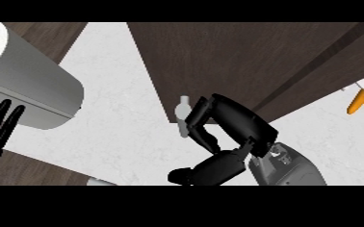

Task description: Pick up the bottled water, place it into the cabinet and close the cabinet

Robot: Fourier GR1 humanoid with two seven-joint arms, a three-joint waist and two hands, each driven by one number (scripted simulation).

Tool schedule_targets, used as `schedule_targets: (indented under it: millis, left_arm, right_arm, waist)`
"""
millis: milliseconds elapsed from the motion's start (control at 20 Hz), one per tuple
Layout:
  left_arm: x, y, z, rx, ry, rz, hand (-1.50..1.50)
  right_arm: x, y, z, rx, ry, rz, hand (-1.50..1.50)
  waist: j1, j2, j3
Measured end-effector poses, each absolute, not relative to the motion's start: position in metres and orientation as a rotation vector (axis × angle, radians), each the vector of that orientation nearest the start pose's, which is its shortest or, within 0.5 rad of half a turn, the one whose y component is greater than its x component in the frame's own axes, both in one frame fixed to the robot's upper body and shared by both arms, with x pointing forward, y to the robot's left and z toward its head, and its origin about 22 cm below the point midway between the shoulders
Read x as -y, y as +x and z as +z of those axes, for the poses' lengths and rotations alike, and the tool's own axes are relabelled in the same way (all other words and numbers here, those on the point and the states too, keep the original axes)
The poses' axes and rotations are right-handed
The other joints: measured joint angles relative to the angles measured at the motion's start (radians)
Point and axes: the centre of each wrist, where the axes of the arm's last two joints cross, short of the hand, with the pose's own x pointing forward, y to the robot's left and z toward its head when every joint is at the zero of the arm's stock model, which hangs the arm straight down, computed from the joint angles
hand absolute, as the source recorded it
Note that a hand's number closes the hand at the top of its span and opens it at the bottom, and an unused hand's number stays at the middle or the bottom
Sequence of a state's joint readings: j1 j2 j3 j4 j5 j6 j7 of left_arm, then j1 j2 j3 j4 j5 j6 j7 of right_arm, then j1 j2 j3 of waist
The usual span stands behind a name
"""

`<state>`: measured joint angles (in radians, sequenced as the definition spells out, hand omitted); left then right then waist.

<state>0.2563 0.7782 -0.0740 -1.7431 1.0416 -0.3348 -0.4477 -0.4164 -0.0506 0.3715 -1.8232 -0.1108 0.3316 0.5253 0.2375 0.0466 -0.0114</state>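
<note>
Right hand (231, 120) is next to the bottled water (183, 115) beside the cabinet (241, 62); left hand (10, 118) rests open.

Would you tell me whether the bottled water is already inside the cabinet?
Not yet, it seems: the bottled water shows in front of the cabinet edge, with the right hand just beside it.

Even, bright light; no glare.

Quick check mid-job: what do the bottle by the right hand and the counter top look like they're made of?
Bottle: probably pale translucent plastic, going by its whitish, cloudy body and cap. Counter top: looks like white marble or similar stone, matte with faint grey veining.
</note>
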Motion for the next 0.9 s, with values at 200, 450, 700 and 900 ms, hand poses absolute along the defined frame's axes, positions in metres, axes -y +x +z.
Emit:
schedule_targets:
  millis: [200, 450, 700, 900]
  left_arm:
    - [-0.372, 0.182, 0.065, 1.856, -0.553, 0.086, -1.50]
    - [-0.374, 0.180, 0.062, 1.860, -0.552, 0.101, -1.50]
    - [-0.376, 0.178, 0.062, 1.862, -0.552, 0.103, -1.50]
    - [-0.377, 0.176, 0.059, 1.860, -0.553, 0.113, -1.50]
  right_arm:
    - [0.095, 0.297, 0.163, 1.580, 0.356, 0.756, 1.50]
    - [0.078, 0.327, 0.175, 1.570, 0.298, 0.638, 1.50]
    - [0.067, 0.337, 0.173, 1.534, 0.323, 0.552, -1.50]
    - [0.060, 0.340, 0.173, 1.516, 0.338, 0.492, -1.50]
  waist:
    - [-0.013, -0.003, 0.004]
    - [-0.025, -0.011, 0.010]
    - [-0.036, -0.023, 0.013]
    - [-0.044, -0.027, 0.014]
